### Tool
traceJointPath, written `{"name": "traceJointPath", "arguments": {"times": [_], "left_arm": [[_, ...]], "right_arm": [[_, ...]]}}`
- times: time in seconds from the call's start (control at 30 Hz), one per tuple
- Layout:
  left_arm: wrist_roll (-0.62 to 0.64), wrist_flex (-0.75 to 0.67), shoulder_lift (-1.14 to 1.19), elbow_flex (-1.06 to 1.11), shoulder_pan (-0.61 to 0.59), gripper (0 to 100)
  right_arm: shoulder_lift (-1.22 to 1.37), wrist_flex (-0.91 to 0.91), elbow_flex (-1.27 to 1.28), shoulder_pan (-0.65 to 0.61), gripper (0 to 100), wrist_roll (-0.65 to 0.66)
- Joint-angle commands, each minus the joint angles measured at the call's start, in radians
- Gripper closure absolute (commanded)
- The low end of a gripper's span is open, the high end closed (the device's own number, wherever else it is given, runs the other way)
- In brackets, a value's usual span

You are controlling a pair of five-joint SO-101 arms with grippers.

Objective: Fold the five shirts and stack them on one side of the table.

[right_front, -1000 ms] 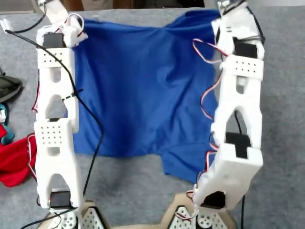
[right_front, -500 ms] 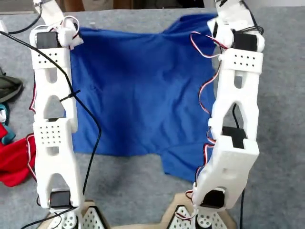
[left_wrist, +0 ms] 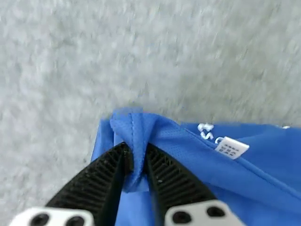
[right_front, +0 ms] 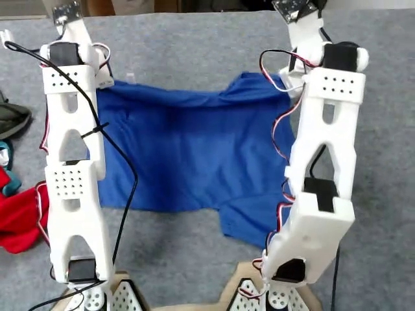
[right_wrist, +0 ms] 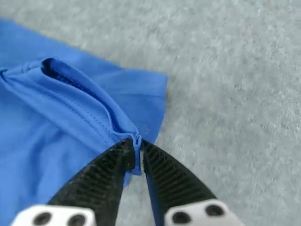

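A blue shirt (right_front: 194, 149) lies spread on the grey table between my two arms, with its far edge lifted and drawn toward me. My left gripper (left_wrist: 135, 162) is shut on the shirt's hem (left_wrist: 134, 127) at its far left corner, beside a small white label (left_wrist: 229, 148). On the far right, my right gripper (right_wrist: 136, 157) is shut on a folded seam of the blue shirt (right_wrist: 70, 103). In the high view both white arms reach along the shirt's sides, the left arm (right_front: 71, 149) and the right arm (right_front: 324, 155).
A red garment (right_front: 19, 217) lies at the table's left edge, with a dark green item (right_front: 11, 120) and a teal scrap (right_front: 5, 155) beyond it. Grey table surface (right_front: 194, 45) shows past the shirt's far edge and to the right of the right arm.
Both grippers have pulled the shirt's far edge toward the near side, uncovering grey table at the back. The shirt's visible length has shortened.
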Motion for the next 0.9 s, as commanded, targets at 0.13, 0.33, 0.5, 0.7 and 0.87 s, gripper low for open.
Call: {"name": "traceJointPath", "arguments": {"times": [0.13,0.33,0.5,0.7,0.87], "left_arm": [[-0.025,0.026,-0.027,-0.021,-0.051,98],[-0.084,0.028,-0.067,0.189,-0.054,98],[-0.138,0.025,-0.237,0.483,-0.034,98],[-0.173,0.020,-0.440,0.749,-0.031,98],[-0.183,-0.037,-0.519,0.905,-0.031,98]], "right_arm": [[-0.193,0.166,-0.053,0.015,99.4,0.035],[-0.240,0.224,-0.047,0.065,99.4,0.035],[-0.272,0.222,0.074,0.096,99.4,0.038],[-0.395,0.187,0.325,0.094,99.4,0.078],[-0.576,0.089,0.631,0.096,99.4,0.115]]}}
